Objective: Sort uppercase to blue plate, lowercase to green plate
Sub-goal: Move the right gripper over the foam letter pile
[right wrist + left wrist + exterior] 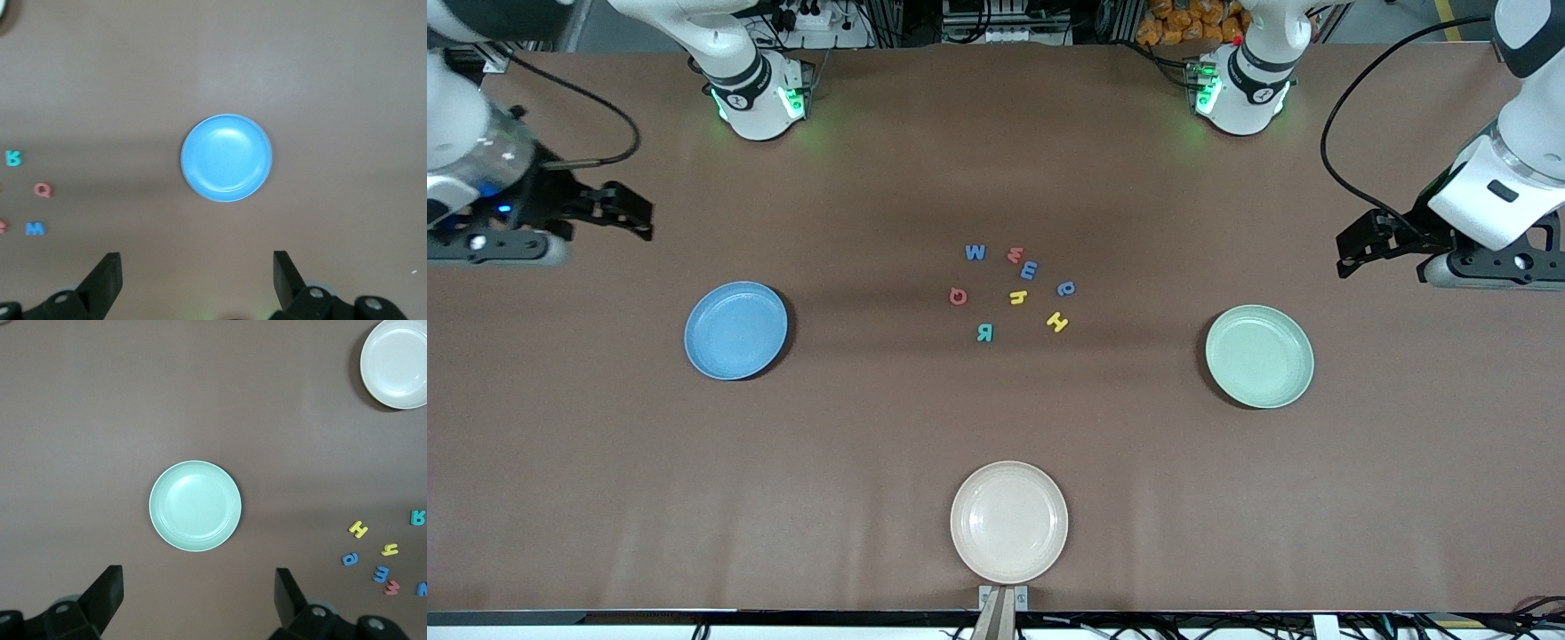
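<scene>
Front view shows eight foam letters clustered mid-bench, between the blue plate (735, 330) toward the right arm's end and the green plate (1259, 356) toward the left arm's end; both plates are empty.

The left end effector (1360, 244) hangs with fingers spread over bare bench near the green plate. The right end effector (627, 213) hangs likewise spread over bare bench near the blue plate. Neither holds anything; sorting has not begun.

Trouble looks likeliest in the cluster itself. The red m (1015, 255) and blue m (1029, 270) lie almost touching, so fingers closing on one could nudge or lift the other. The yellow H (1057, 322) and yellow h (1019, 297) share a colour and sit near each other, inviting a mix-up between plates. A cream plate (1008, 522), nearest the camera, could wrongly receive a letter.

Count: four capitals, namely blue W (975, 252), red Q (958, 296), teal R (984, 333) and the yellow H; four small letters, including the blue round letter (1065, 288); three plates; two arms.
</scene>
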`<action>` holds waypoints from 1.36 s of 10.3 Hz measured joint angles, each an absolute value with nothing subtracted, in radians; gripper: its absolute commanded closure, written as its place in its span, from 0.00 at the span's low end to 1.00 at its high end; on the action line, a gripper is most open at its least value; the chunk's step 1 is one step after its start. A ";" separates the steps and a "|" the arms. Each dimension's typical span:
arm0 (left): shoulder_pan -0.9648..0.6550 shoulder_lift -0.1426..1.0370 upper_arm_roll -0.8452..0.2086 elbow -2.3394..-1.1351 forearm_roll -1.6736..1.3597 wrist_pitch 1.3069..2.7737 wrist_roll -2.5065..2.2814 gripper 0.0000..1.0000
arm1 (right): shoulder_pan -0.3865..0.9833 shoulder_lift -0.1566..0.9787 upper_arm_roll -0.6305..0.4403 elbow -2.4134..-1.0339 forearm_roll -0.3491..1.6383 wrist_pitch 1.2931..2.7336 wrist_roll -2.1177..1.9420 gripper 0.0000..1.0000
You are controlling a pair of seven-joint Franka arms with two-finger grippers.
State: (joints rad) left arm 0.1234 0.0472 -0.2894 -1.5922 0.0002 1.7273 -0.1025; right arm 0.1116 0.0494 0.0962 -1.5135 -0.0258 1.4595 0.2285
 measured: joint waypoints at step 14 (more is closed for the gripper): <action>0.302 0.232 -0.273 -1.595 0.000 1.811 -0.103 0.00 | 0.278 0.176 0.493 -2.127 -0.037 2.342 0.903 0.00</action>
